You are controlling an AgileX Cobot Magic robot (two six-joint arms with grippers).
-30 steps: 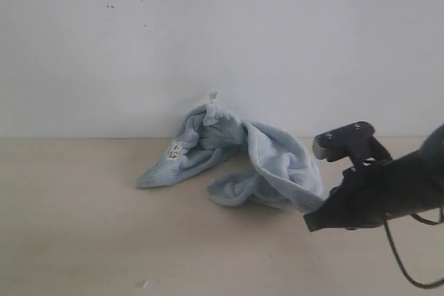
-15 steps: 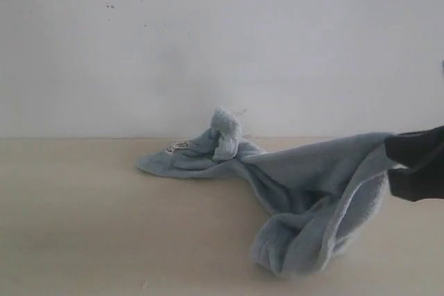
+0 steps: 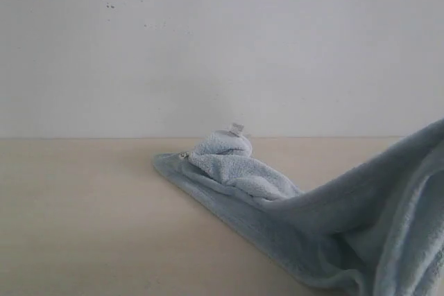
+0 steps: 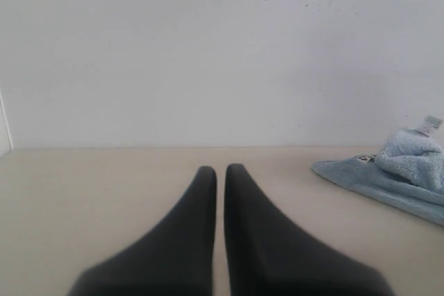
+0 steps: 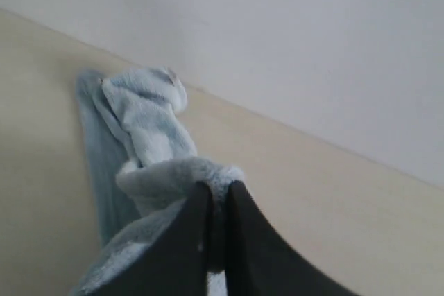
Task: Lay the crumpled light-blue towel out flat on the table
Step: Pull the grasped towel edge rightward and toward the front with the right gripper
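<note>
**Towel lifted at one end, bunched at the other**

The light-blue towel (image 3: 277, 213) lies partly on the beige table (image 3: 83, 227). One end is a bunched lump with a white label (image 3: 237, 128) near the wall (image 3: 208, 46). The other end rises toward the right edge of the exterior view. The right gripper (image 5: 218, 195) pinches a fold of the cloth. The left gripper (image 4: 220, 171) is pressed together, empty, well apart from the towel.
</note>
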